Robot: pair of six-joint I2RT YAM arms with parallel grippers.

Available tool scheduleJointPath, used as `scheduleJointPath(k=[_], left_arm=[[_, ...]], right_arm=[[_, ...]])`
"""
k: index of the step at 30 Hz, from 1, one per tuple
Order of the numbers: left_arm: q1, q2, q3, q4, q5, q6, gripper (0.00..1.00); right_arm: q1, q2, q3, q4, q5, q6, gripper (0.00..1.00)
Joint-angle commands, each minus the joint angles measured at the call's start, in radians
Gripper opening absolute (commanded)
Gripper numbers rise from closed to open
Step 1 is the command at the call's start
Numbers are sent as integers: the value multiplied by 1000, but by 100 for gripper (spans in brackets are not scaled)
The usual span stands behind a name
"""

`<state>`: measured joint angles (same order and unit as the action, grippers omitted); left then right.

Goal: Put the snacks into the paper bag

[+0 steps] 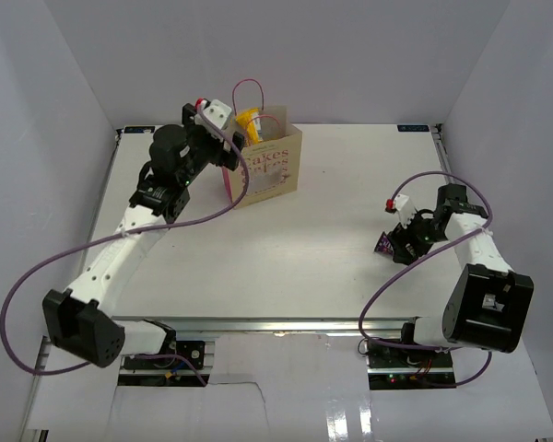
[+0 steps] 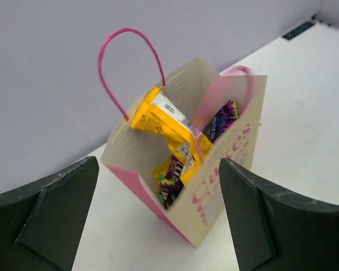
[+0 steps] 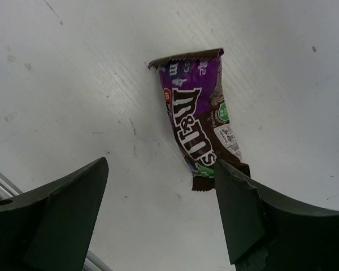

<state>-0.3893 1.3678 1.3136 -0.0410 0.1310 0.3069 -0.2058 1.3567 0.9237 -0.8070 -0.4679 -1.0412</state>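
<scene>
— Where's the paper bag (image 1: 275, 173)?

— Upright on the surface (image 1: 258, 276), toward the far side, mouth open, with its pink handles (image 2: 127, 35) standing up.

— Anything inside the bag?

— Yes. A yellow wrapped bar (image 2: 158, 121) leans against the back wall and pokes above the rim. Two dark purple packets (image 2: 221, 119) are in there too, one beside the bar near the front wall and one lower down at the bottom.

— And the left hand (image 2: 159, 169)?

— Above the bag, just to its left in the overhead view, looking down into the mouth. Its fingers are spread wide and there's nothing between them.

— Any snack outside the bag?

— One purple candy packet (image 3: 200, 127), lying flat on the surface well to the right of the bag and nearer the arm bases.

— Does the right hand (image 3: 161, 169) have it?

— No. The right hand sits low over that packet, fingers parted wide, gripping nothing. The packet's lower end lies just beside one finger; whether they touch, I can't tell.
</scene>
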Motion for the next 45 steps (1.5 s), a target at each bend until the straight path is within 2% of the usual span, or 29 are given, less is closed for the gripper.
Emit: scheduleJointPath(k=[1,6,10,11,13,14,16,18,25,29,35,36,40,42,43,44,45], left_arm=[[1,-145,-100,-5,-116,-205,98],[10,-298,-257,-118,-202,-409,98],[12,-389,-342,-177,-220,-523,98],[13,-426,-358,-178,-237,-549,98],[15,-461,-398,-178,-254,-561,98],[17,-473,-407,-183,-272,-568,98],[20,-507,-416,-198,-289,-569,98],[20,-513,-419,-207,-294,-572,98],[21,-521,-444,-212,-275,-598,98],[21,-526,-461,-207,-266,-606,98],[21,-541,-493,-188,-238,-623,98],[23,-541,-491,-188,-237,-623,98],[23,-553,-491,-201,-240,-626,98],[23,-573,-499,-211,-243,-637,98],[23,-581,-502,-214,-245,-641,98],[23,-588,-507,-215,-246,-647,98],[23,-604,-511,-217,-246,-652,98]], right_arm=[[20,36,-36,32,118,-112,81],[65,142,-10,95,158,-102,73],[95,191,-26,178,187,-85,58],[106,196,-29,187,199,-80,48],[112,202,-34,196,198,-68,35],[112,200,-33,200,193,-60,25],[112,176,-23,195,167,-34,13],[112,150,-16,187,132,-23,8],[114,99,191,132,-116,29,8],[184,156,442,118,-192,90,8],[394,401,999,186,-166,245,8],[417,497,1179,193,-157,263,8],[506,717,1539,244,-133,406,8],[551,716,1500,392,-140,455,8],[569,699,1389,457,-135,473,8],[603,684,1339,561,-133,493,8],[621,676,1313,584,-132,501,8]])
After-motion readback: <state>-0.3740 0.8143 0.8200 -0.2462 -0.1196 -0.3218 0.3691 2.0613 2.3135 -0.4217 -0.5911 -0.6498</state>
